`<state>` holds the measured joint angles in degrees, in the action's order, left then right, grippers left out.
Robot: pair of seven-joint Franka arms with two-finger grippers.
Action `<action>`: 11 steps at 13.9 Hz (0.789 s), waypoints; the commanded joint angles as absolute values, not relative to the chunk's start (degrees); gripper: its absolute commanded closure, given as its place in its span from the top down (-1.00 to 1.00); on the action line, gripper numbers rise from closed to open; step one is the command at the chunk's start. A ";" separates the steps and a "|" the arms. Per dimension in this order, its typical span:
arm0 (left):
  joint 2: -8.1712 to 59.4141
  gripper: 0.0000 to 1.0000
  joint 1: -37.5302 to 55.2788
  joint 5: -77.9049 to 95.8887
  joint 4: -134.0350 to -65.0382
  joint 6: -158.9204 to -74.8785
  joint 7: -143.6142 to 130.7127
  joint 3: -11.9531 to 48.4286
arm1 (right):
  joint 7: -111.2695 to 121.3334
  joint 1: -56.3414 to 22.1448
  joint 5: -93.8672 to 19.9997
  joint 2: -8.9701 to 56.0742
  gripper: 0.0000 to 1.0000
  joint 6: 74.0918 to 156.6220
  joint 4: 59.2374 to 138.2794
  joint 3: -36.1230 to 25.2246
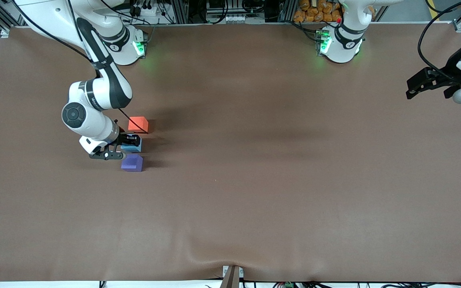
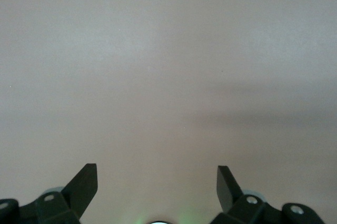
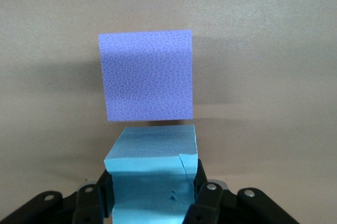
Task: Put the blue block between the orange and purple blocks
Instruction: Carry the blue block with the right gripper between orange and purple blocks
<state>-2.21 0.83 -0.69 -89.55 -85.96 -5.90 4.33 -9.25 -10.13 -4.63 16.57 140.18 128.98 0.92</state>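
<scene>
The light blue block (image 1: 133, 147) sits between the orange block (image 1: 138, 124) and the purple block (image 1: 132, 163), toward the right arm's end of the table. My right gripper (image 1: 128, 145) is shut on the blue block. In the right wrist view the blue block (image 3: 151, 176) is pinched between the fingers (image 3: 99, 192), with the purple block (image 3: 147, 75) close past it and a thin gap between them. I cannot tell whether the blue block rests on the table. My left gripper (image 1: 424, 86) is open and empty, waiting over the left arm's end of the table; it shows in the left wrist view (image 2: 157, 184).
The brown table cover (image 1: 254, 180) spreads around the three blocks. The arm bases (image 1: 336, 44) stand along the edge farthest from the front camera. A small bracket (image 1: 232, 276) sits at the edge nearest the front camera.
</scene>
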 commanded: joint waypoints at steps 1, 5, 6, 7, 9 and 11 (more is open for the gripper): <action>-2.20 1.00 0.44 0.35 -89.38 -86.22 -6.77 4.48 | -8.26 -9.23 -4.75 17.48 -1.00 144.14 130.96 1.84; -2.20 1.00 0.35 0.53 -89.56 -86.22 -6.77 4.48 | -8.35 -9.40 -5.01 18.46 -1.00 145.99 131.57 1.93; -2.28 1.00 0.35 0.53 -89.65 -86.22 -6.77 4.48 | -8.44 -9.40 -5.10 18.46 -1.00 145.90 131.57 1.93; -2.29 1.00 0.44 0.53 -89.74 -86.22 -6.77 4.48 | -8.52 -9.49 -5.18 18.46 -1.00 145.90 131.57 1.93; -2.46 1.00 0.44 0.53 -89.91 -86.22 -6.77 4.48 | -8.61 -9.49 -5.19 18.46 -1.00 145.81 131.57 2.02; -2.98 1.00 0.44 0.53 -90.87 -86.22 -6.85 4.48 | -8.70 -9.49 -5.27 18.81 -1.00 145.81 131.57 2.02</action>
